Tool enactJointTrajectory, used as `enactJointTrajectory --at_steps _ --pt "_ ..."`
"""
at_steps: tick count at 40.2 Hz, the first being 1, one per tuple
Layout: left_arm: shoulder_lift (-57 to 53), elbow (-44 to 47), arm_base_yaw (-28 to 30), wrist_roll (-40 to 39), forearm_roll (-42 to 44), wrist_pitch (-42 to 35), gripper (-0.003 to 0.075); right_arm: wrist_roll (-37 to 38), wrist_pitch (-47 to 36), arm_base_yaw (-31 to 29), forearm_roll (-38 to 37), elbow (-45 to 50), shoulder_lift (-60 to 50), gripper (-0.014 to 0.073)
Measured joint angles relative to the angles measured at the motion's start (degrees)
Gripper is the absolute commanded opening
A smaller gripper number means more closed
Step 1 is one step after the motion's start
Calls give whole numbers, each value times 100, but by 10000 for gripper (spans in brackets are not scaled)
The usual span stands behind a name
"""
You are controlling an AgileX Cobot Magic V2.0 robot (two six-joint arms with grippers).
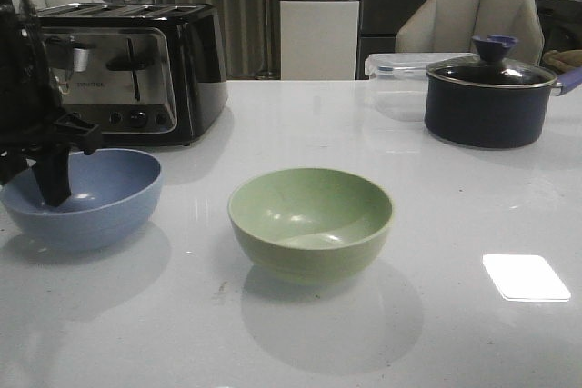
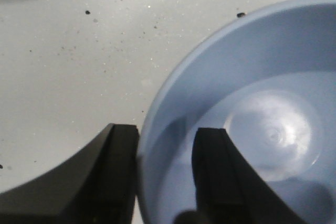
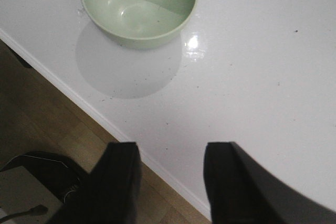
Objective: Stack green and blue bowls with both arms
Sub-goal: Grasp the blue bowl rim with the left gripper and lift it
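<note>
Two bowls sit on the white worktop [image 1: 473, 224]: the blue bowl [image 1: 84, 197] at the front left and the green bowl [image 1: 310, 221] near the middle, well apart from each other and both upright. The left end effector [image 2: 165, 174] straddles the blue bowl's rim, one finger inside the bowl and one outside against the wall, closing on the rim between them. In the front view its black finger reaches down into the blue bowl. The right end effector [image 3: 170, 182] hangs over the worktop's front edge with its fingers spread and nothing between them, well apart from the green bowl. Behind stand a black and chrome toaster [image 1: 136, 70] and a dark lidded pot [image 1: 489, 97].
</note>
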Motion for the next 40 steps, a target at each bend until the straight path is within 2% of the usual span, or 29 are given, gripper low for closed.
enactJointTrajectory --at_steps 12,27,40 --pt "-12 -36 0 -34 -40 -2 97 0 0 0 0 0 0 411" --pt "-60 -63 0 -38 -122 184 98 0 0 0 0 0 0 411" --pt "-723 -243 0 100 -54 940 98 0 0 0 0 0 0 411"
